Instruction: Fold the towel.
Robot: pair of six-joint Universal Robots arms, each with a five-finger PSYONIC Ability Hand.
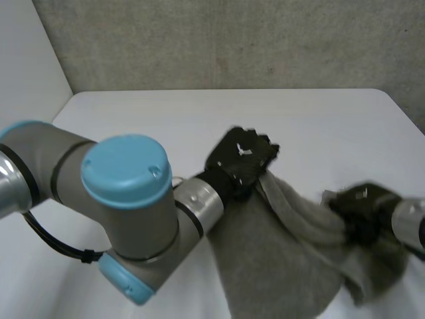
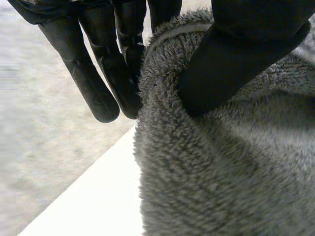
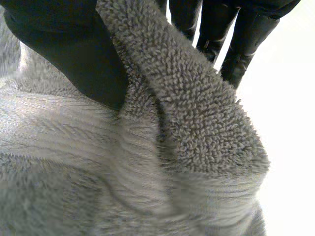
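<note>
The grey towel sags bunched over the white table's near side, its top edge pinched between thumb and fingers by your left hand and right hand; spread them to tauten that edge before folding

White table with a rumpled grey towel partly on its near half, toward the robot's right
</note>
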